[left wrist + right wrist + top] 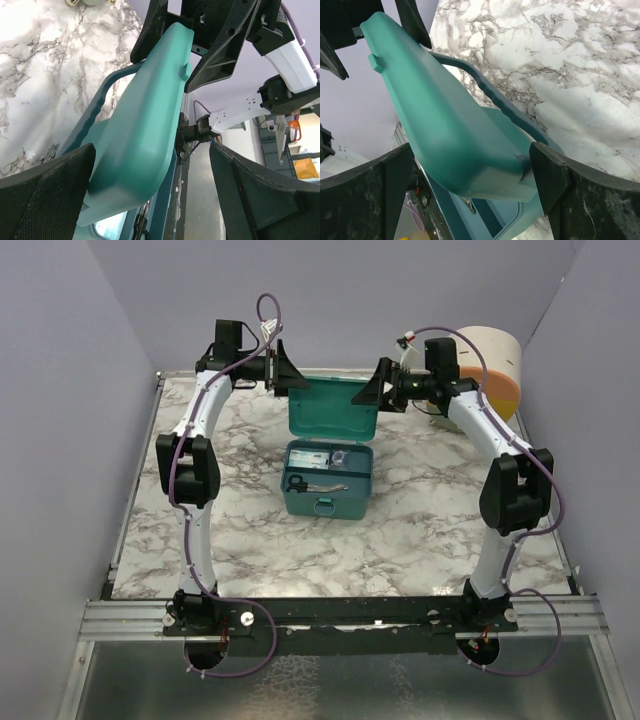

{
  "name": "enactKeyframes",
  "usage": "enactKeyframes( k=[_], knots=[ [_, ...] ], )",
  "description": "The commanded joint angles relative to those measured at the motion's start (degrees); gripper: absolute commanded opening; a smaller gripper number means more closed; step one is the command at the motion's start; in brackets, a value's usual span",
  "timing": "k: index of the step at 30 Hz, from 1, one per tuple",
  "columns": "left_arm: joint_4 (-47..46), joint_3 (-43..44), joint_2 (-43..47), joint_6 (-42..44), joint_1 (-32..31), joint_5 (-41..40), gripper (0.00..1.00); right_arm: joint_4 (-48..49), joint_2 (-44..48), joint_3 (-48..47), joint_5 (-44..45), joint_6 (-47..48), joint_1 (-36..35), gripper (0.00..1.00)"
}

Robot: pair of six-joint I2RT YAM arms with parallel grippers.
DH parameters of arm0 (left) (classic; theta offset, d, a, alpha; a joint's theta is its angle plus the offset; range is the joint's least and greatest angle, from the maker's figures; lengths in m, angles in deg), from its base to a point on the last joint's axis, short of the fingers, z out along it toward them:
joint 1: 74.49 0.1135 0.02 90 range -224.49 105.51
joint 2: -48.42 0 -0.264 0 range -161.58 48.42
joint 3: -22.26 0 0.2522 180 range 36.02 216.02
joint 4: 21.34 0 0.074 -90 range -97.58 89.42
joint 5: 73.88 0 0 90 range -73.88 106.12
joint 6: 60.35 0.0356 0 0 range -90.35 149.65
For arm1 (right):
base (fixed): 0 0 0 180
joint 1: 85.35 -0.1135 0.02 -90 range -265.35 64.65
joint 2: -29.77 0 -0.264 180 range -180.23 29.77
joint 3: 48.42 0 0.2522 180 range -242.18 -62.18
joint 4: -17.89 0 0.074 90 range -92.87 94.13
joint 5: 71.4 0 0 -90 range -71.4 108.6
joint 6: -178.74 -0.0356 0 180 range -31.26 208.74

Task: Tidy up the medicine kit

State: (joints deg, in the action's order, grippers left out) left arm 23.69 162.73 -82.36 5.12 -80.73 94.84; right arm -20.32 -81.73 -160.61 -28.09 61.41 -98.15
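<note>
The teal medicine kit [328, 492] stands open in the middle of the marble table, its lid [333, 408] raised upright behind the box. Inside lie black-handled scissors [298, 483] and small pale items. My left gripper [291, 373] is open at the lid's upper left corner. My right gripper [376, 390] is open at its upper right corner. In the left wrist view the lid [145, 125] sits between my wide-spread jaws [150, 195], nearer the left finger. In the right wrist view the lid [445, 125] lies between the open jaws [470, 190], its corner close to the right finger [590, 200].
A round cream and orange drawer unit [492, 365] stands at the back right, behind the right arm. Grey walls close in the table on three sides. The lid's carrying handle [470, 75] sticks out on its outer face.
</note>
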Motion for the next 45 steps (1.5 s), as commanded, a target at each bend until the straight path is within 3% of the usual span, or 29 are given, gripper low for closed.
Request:
enactKeyframes(
  k=[1, 21, 27, 31, 34, 39, 45],
  knots=[
    [-1.3, -1.3, 3.77, -0.56, 0.6, 4.6, 0.99, -2.56, 4.04, 0.92, -3.05, 2.65, -0.37, 1.0],
    [-1.48, -4.61, 8.56, -2.88, 1.65, 10.61, 0.99, -22.06, 13.33, 3.85, -6.39, 16.57, -0.34, 1.0],
    [-1.63, -13.79, 15.12, -1.72, 2.36, 12.44, 0.99, -27.37, 20.07, 11.28, -6.39, 18.5, -0.39, 1.0],
    [-1.79, -21.04, 18.78, 0.69, 2.36, 11.66, 0.99, -26.92, 25.69, 18.99, -4.64, 17.49, -0.39, 1.0],
    [-1.84, -21.52, 18.85, 1.32, 2.37, 11.33, 0.99, -24.75, 27.96, 22.16, -3.67, 15.58, -0.39, 1.0],
    [-1.9, -21.22, 19.52, 0.59, 2.37, 12.4, 0.99, -27.58, 28.46, 17.37, -2.81, 16.36, -0.39, 1.0],
    [-1.96, -30.49, 24.7, 1.96, 2.36, 13.35, 0.99, -31.83, 29.47, 10.67, 0.16, 16.19, -0.34, 1.0]
  ],
)
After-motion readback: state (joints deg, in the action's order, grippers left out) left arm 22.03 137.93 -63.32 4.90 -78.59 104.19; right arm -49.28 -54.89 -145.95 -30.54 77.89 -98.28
